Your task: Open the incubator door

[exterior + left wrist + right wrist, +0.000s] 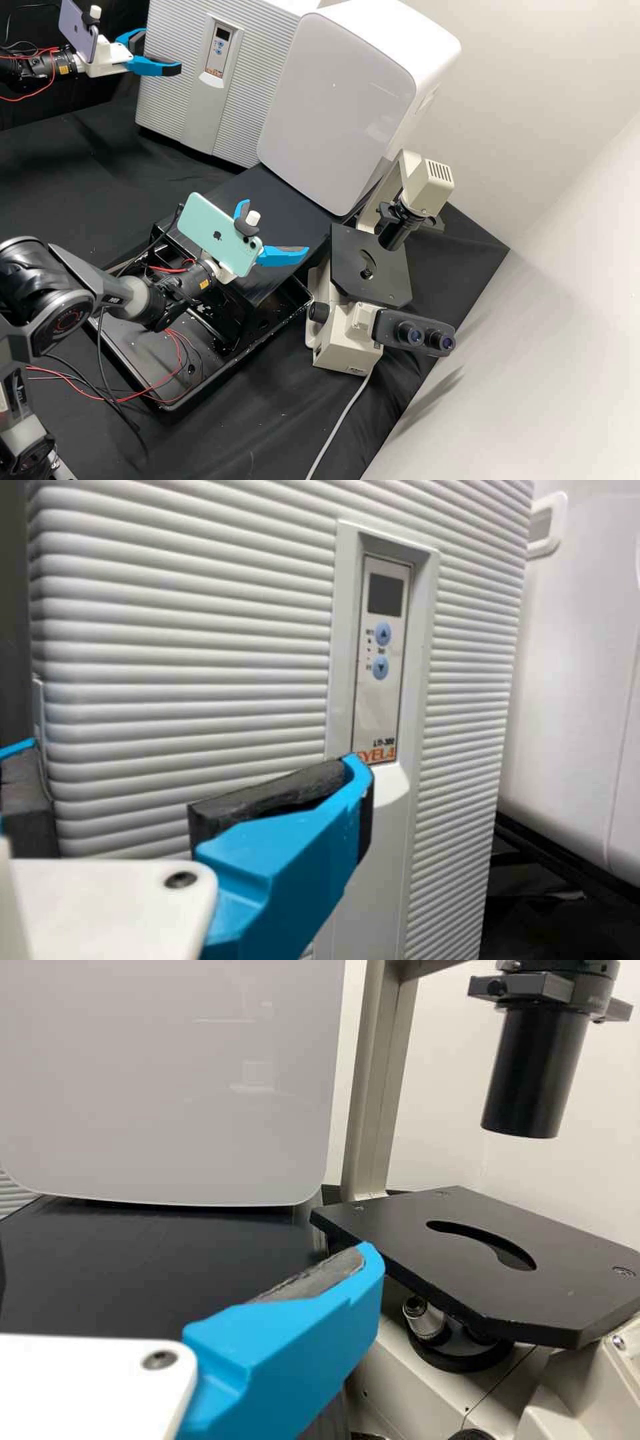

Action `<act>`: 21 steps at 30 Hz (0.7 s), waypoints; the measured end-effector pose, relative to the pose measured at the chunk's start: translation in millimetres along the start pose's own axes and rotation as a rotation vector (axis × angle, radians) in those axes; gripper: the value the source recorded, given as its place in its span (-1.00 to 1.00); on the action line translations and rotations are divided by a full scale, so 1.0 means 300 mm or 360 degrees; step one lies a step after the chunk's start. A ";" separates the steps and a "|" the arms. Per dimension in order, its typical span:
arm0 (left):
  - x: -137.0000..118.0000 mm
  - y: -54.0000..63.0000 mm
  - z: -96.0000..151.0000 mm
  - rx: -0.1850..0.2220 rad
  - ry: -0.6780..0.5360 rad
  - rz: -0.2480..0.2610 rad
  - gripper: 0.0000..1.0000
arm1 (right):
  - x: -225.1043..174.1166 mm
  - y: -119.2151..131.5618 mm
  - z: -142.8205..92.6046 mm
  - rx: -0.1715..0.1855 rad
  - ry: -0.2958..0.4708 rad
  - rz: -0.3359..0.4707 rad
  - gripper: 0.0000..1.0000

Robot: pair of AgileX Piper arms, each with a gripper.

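One rounded white cabinet point(333, 100), upright on the bench. One incubator point(170, 107), pale and ribbed, just beside the cabinet, door closed. One microscope point(347, 327), cream and black, in front of the cabinet. My left gripper point(162, 51), fingers spread wide at the incubator's front, grasping nothing (whether I touch the ribs, I cannot tell). My right gripper point(276, 226), also wide apart and unladen, near the microscope. One control panel point(219, 50), on the incubator's front, with two blue buttons.
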 end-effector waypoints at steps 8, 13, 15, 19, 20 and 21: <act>-0.003 -0.001 -0.006 -0.0036 0.0029 0.0014 -1.00 | 0.000 0.000 0.000 0.0000 0.0000 0.0000 1.00; -0.003 0.000 -0.009 -0.0057 0.0047 0.0026 -1.00 | 0.000 0.000 0.000 0.0000 0.0000 0.0000 1.00; -0.004 0.001 -0.011 -0.0064 0.0053 0.0031 -1.00 | 0.000 0.000 0.000 0.0000 0.0000 0.0000 1.00; -0.004 0.002 -0.012 -0.0084 0.0061 0.0034 -1.00 | 0.000 0.000 0.000 0.0000 0.0000 0.0000 1.00; -0.004 0.002 -0.012 -0.0083 0.0061 0.0034 -1.00 | 0.000 0.000 0.000 0.0000 0.0000 0.0000 1.00; -0.004 0.002 -0.013 -0.0085 0.0065 0.0033 -1.00 | 0.000 0.000 0.000 0.0000 0.0000 0.0000 1.00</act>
